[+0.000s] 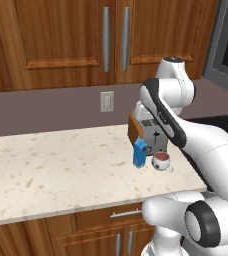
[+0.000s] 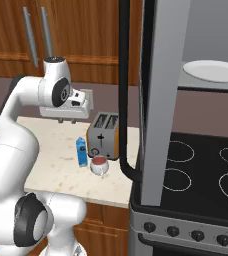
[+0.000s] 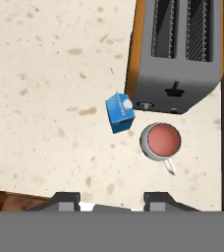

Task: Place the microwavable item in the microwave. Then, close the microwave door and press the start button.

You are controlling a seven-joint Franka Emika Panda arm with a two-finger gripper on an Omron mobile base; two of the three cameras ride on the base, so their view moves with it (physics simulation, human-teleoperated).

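Note:
The microwavable item, a small white mug (image 1: 161,161) (image 2: 99,164) (image 3: 161,141) with a reddish inside, stands upright on the counter in front of the toaster, near the counter's right end. My gripper (image 2: 67,121) (image 3: 113,201) hangs high above the counter, up and to the left of the mug, pointing down. It is open with nothing between its fingertips. The microwave door (image 2: 161,100) (image 1: 222,50) stands swung open, its black bar handle (image 2: 123,90) facing the counter. Inside the microwave (image 2: 211,45) lies a white plate (image 2: 212,71).
A silver-and-brown toaster (image 1: 146,131) (image 2: 104,135) (image 3: 178,54) stands right behind the mug. A blue carton (image 1: 139,152) (image 2: 81,151) (image 3: 120,112) stands just left of the mug. A black stovetop (image 2: 201,175) lies to the right, below the microwave. The pale counter (image 1: 51,165) stretches left.

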